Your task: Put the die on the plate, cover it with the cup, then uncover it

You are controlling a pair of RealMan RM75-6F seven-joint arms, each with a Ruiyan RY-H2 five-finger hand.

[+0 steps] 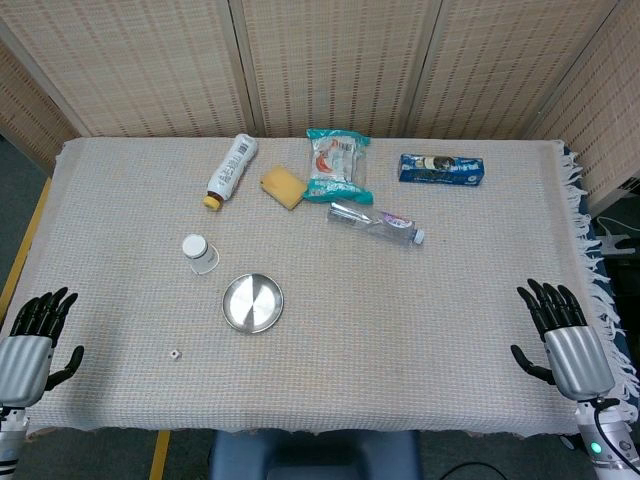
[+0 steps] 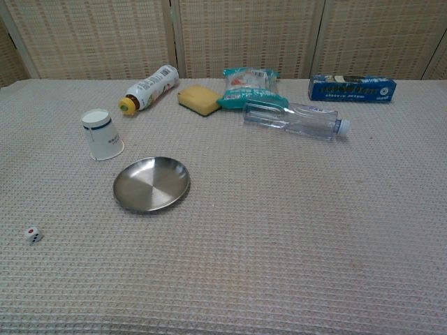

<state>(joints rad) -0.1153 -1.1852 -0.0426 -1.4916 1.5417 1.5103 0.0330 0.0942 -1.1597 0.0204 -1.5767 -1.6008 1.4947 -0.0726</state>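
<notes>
A small white die (image 1: 175, 354) (image 2: 33, 235) lies on the cloth, left of and nearer than the round metal plate (image 1: 253, 302) (image 2: 151, 183). A white paper cup (image 1: 200, 253) (image 2: 102, 135) stands upside down just beyond the plate's left side. My left hand (image 1: 32, 340) hovers open at the table's near left edge, well left of the die. My right hand (image 1: 564, 335) hovers open at the near right edge, far from everything. Neither hand appears in the chest view.
Along the back lie a white bottle with a yellow cap (image 1: 230, 171), a yellow sponge (image 1: 283, 186), a teal snack bag (image 1: 338, 164), a clear plastic bottle (image 1: 375, 222) and a blue box (image 1: 441, 169). A woven screen stands behind the table.
</notes>
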